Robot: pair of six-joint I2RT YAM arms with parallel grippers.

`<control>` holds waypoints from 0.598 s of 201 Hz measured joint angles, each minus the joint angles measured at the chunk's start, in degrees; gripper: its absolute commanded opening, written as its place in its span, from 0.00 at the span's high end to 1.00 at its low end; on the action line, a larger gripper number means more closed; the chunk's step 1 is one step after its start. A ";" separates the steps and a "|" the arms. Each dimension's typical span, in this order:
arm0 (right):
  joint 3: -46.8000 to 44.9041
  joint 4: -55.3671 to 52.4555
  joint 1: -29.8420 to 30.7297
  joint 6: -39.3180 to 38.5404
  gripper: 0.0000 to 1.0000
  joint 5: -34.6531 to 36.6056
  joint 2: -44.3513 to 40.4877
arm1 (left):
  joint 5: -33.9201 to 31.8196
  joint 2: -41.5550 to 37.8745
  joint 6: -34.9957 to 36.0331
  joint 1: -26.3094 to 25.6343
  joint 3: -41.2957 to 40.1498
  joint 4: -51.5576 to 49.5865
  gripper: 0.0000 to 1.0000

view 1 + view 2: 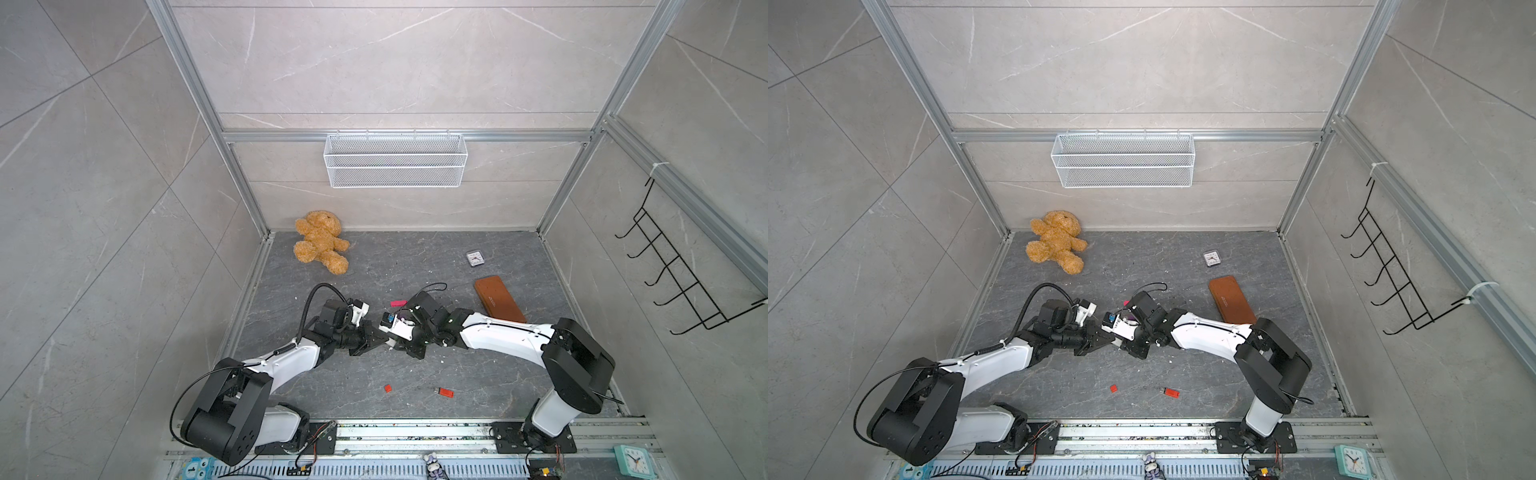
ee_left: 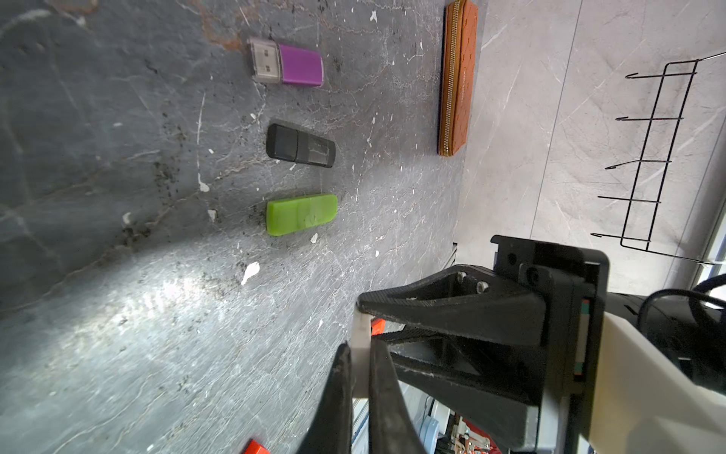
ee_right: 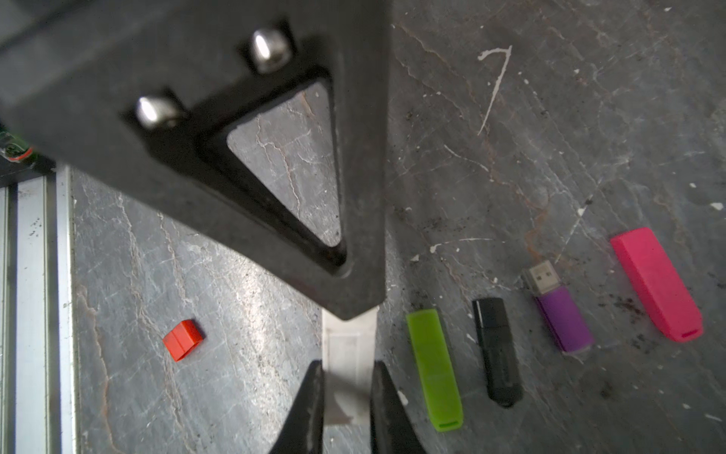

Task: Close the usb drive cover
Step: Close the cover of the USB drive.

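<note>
A white usb drive (image 3: 347, 346) hangs just above the dark floor at mid-table, held from both ends. In the left wrist view my left gripper (image 2: 360, 353) is shut on the wide sides of the white drive (image 2: 360, 334). My right gripper (image 3: 347, 369) is shut on its narrow sides from the opposite end. A faint seam crosses the drive between the two grips, and I cannot tell cover from body. In both top views the two grippers meet tip to tip (image 1: 388, 338) (image 1: 1115, 338), hiding the drive.
A green drive (image 3: 434, 369), a black drive (image 3: 497, 350), a purple drive (image 3: 560, 310) with its plug showing and a pink drive (image 3: 656, 283) lie in a row beside the grip. A red cap (image 1: 387, 388) and a red drive (image 1: 445, 392) lie nearer. Behind are a brown wallet (image 1: 498, 305), a small clock (image 1: 474, 258) and a teddy bear (image 1: 320, 241).
</note>
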 measured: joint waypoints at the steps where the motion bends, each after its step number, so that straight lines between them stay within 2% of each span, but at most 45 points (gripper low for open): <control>1: 0.00 0.00 0.00 0.02 0.83 0.00 0.00 | 0.02 0.00 0.00 0.00 0.02 -0.02 0.95; 120: 0.00 0.81 -0.94 3.58 0.83 -2.14 0.28 | -1.64 0.17 0.00 -0.90 0.22 1.20 0.95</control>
